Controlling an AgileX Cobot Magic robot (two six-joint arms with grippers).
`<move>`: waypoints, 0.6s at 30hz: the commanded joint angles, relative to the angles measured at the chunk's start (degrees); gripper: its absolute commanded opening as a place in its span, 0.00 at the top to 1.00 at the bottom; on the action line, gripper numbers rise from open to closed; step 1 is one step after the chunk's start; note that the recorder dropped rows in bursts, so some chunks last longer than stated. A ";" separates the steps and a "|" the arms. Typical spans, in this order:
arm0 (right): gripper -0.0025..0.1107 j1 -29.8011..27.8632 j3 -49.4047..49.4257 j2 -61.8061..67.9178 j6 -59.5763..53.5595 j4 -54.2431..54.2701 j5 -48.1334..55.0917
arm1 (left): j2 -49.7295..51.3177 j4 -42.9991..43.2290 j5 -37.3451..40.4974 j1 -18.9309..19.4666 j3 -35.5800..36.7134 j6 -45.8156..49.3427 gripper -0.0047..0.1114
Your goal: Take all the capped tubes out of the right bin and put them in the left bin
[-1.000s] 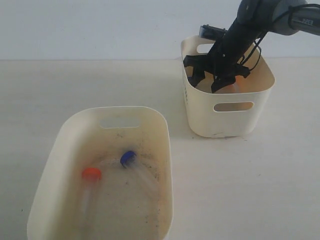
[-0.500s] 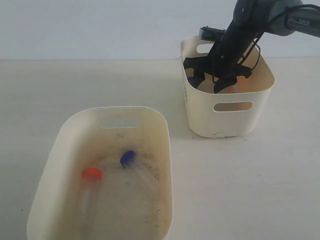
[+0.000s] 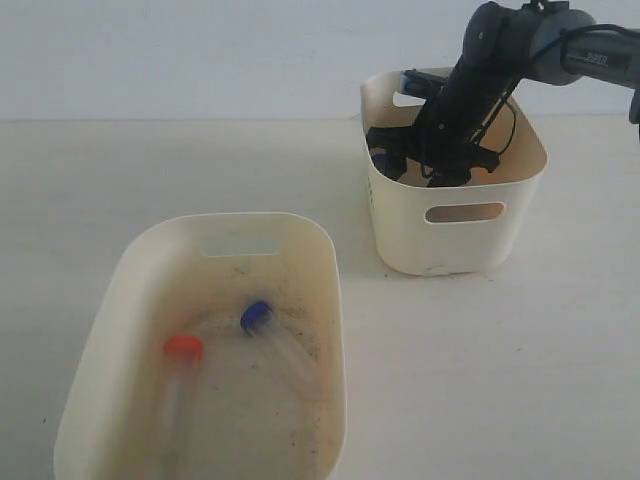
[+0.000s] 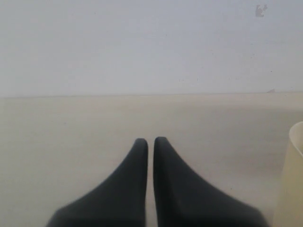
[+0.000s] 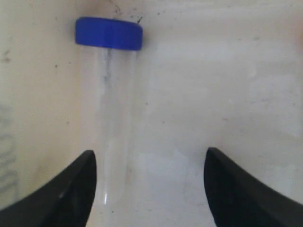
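One blue-capped tube (image 5: 111, 109) lies inside the right bin (image 3: 400, 235); the right gripper (image 5: 150, 152) hangs open over it, seemingly to grasp; the left gripper (image 4: 150, 140) rests closed.

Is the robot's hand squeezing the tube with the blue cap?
No, the hand is open wide, and the blue-capped tube lies loose on the bin floor beside one finger.

Walls of the right bin (image 3: 455, 245) box you in; blue-capped tube (image 5: 110, 94) on its floor, the bin's side wall left of it.
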 commanded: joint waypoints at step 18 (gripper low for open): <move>0.43 0.19 0.02 2.30 1.60 1.14 -0.62 | 0.20 -0.19 -0.54 -0.41 -0.22 -0.24 0.92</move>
